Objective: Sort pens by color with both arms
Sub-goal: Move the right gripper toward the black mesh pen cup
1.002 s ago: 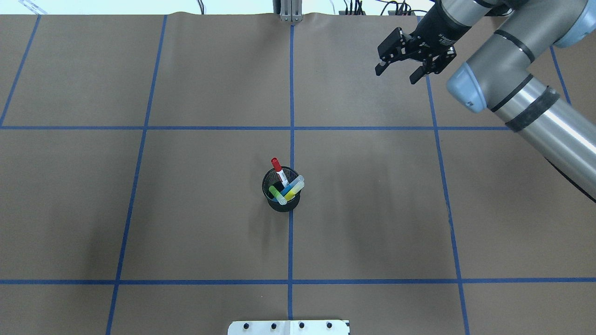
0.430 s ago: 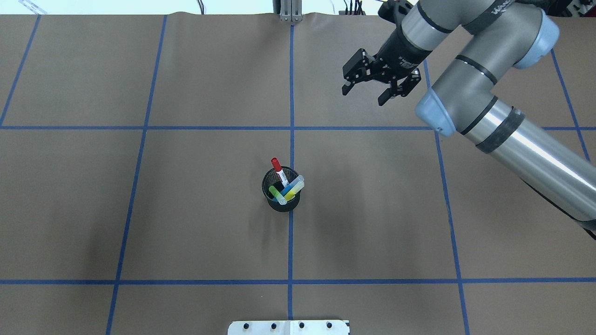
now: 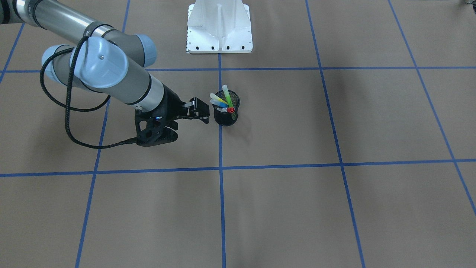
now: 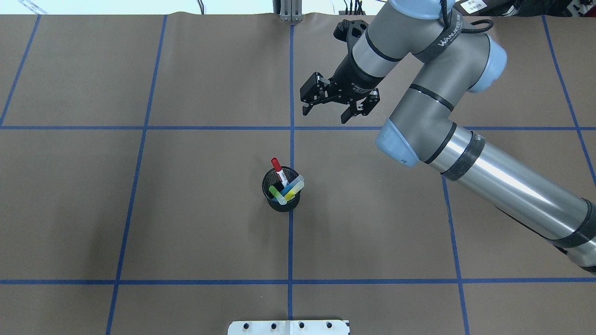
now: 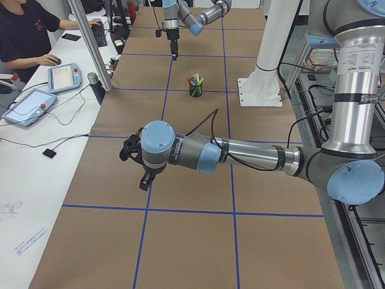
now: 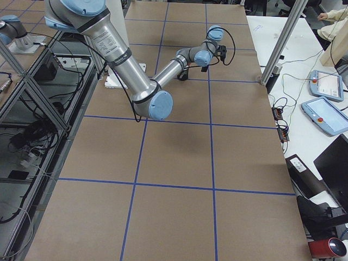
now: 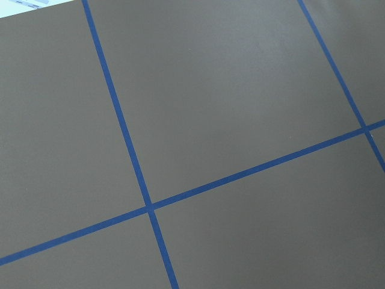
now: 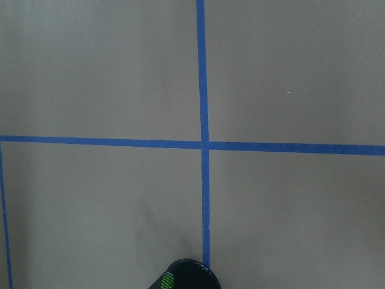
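Overhead, a black mesh cup (image 4: 281,205) stands mid-counter (image 4: 186,209) on a blue tape line (image 4: 290,242). All four pens lean inside it: the red pen (image 4: 278,168), whose white label is too small to read, and the green pen (image 4: 276,193), blue pen (image 4: 292,184) and yellow pen (image 4: 295,190). The right arm (image 4: 489,181) reaches in, elbow bent, with a strap (image 4: 447,36) lettered roughly "WANJ", the rest unclear. The right gripper (image 4: 326,115) hovers beyond the cup, well apart, released with fingers spread. The left arm (image 5: 240,155) stretches level over the counter's left end; the left gripper (image 5: 135,171) is released
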